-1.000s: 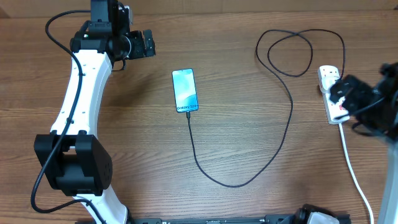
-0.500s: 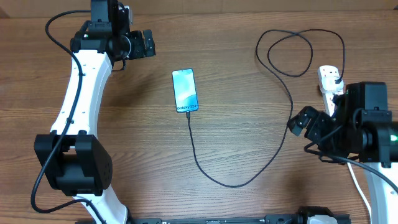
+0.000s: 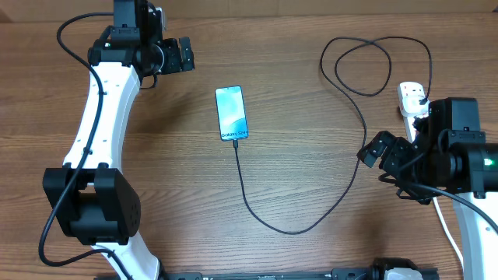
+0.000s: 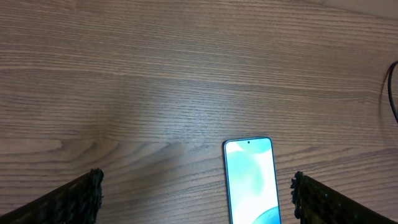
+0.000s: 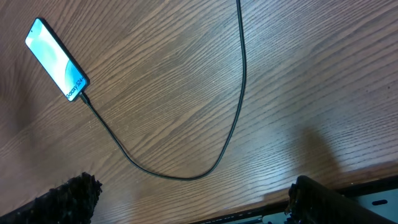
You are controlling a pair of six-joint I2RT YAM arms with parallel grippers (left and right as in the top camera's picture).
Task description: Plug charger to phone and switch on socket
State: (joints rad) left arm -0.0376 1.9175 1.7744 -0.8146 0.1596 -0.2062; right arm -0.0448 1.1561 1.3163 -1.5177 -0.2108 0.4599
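Note:
The phone lies screen up on the wooden table, "Galaxy" text at its near short edge. The charger, a thin black cable, meets that edge, sweeps right, loops at the back and ends in a black plug on the socket. My right arm covers most of the socket. My left gripper hovers open, left of and behind the phone. The left wrist view shows the phone between the open left gripper fingers' lines. My right gripper is open and empty, left of the socket. The right wrist view shows phone, charger and right gripper.
A thick white cord runs from the socket toward the table's near right edge. The black cable's double loop lies at the back right. The table's front edge shows in the right wrist view.
My right arm has swung over the socket, down and to the left, and its gripper now points toward the table's middle. The left arm, phone and cable have not moved.

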